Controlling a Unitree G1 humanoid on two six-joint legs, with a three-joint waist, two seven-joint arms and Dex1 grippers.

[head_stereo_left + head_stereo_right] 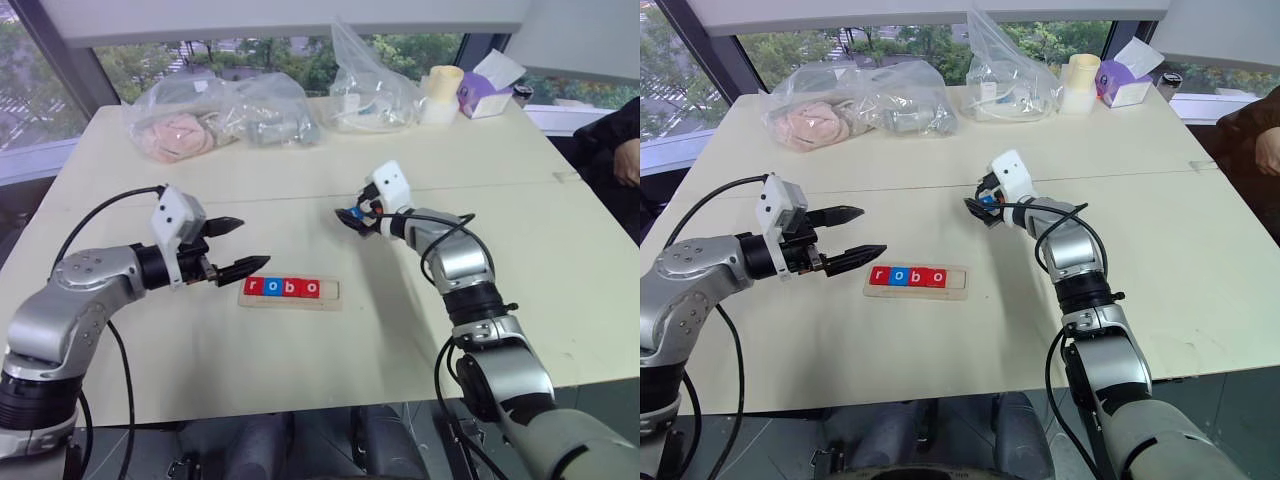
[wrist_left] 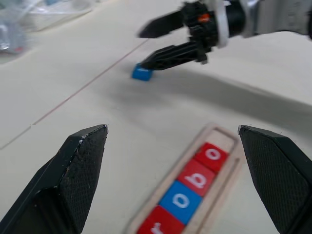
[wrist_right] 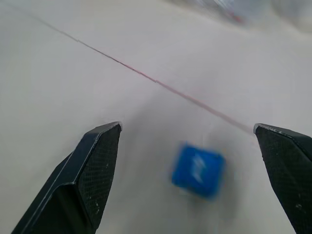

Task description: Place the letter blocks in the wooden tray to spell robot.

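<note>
Your blue block lies on the desk beyond the wooden tray, just ahead of the R gripper, fingers wide, nothing held. L gripper sits beside the tray's r end, also wide. Tray reads r-o-b-o; last slot open. Block's letter too blurred to read, prob. t.

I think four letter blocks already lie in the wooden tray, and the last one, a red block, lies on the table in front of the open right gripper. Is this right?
Not quite: the last block is blue, not red, as the right wrist view shows. The rest holds: four letter blocks lie in the wooden tray, and the loose one lies on the table before the right gripper, whose jaws stand open.
</note>
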